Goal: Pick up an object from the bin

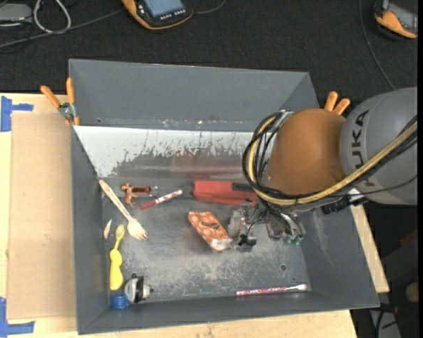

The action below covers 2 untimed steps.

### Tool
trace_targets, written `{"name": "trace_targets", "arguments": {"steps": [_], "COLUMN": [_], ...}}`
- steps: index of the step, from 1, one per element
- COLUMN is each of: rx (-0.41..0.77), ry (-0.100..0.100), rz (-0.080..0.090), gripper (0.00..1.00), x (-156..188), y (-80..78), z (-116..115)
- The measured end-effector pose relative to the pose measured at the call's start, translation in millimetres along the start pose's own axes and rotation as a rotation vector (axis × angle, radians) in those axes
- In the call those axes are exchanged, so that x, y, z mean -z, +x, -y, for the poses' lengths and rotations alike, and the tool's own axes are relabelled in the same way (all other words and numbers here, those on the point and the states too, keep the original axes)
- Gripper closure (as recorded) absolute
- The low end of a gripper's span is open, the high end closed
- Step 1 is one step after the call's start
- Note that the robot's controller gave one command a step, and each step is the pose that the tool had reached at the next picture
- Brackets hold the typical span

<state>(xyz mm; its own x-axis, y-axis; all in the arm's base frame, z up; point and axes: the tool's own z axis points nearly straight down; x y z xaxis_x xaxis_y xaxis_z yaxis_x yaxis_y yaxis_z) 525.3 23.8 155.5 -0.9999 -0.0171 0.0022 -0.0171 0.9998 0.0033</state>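
CAMERA VIEW, FROM ABOVE: We see the arm's gripper (244, 234) low near the middle of the grey bin (197, 104), just at the right end of a crumpled orange-and-white packet (208, 229). A red block (217, 191) lies just beyond on the far side. With the orange wrist cover (307, 150) looming over it, we cannot tell how far open the gripper is, or whether it has hold of anything. The risk, as we judge it, is that a grasp catches only the packet's edge and the wrapper slips free, or is nudged left towards the wooden fork (123, 210).
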Motion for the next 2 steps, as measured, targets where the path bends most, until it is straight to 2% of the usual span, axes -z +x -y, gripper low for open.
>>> {"name": "trace_targets", "arguments": {"steps": [1, 2], "rx": [0.028, -0.011], "ry": [0.001, 0.0], "rz": [-0.007, -0.015], "gripper": [1.0, 1.0], "x": [55, 130], "y": [-11.5, -9.9], "z": [-4, -6]}}
